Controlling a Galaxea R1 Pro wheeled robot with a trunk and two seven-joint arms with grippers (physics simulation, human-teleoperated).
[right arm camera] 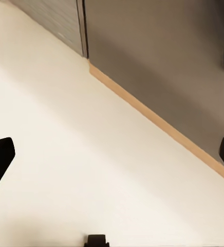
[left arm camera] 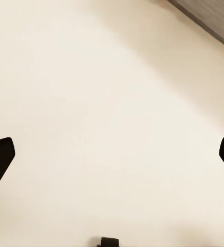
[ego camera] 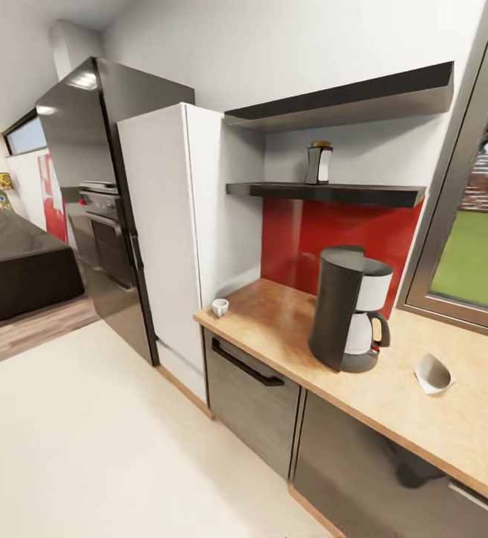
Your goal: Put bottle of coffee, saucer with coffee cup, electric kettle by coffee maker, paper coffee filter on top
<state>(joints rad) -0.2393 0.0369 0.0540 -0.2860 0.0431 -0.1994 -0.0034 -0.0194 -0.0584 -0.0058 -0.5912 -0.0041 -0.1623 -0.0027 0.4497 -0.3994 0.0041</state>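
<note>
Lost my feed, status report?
Both grippers open, empty, over floor. Coffee bottle on shelf. Coffee maker, cup, filter on counter. Nothing blocking.

My left pincer (left arm camera: 112, 154): two flat black fingertips (left arm camera: 0, 157), matte, blunt-cornered, plus a small black nub on the body between them. My right pincer (right arm camera: 112, 154) matches: black fingertips (right arm camera: 0, 157), same nub.

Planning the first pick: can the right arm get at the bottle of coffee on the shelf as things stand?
Probably not yet. The bottle of coffee stands on the lower shelf, above and behind the countertop, while the right pincer hangs open over the floor by the cabinet base.
</note>
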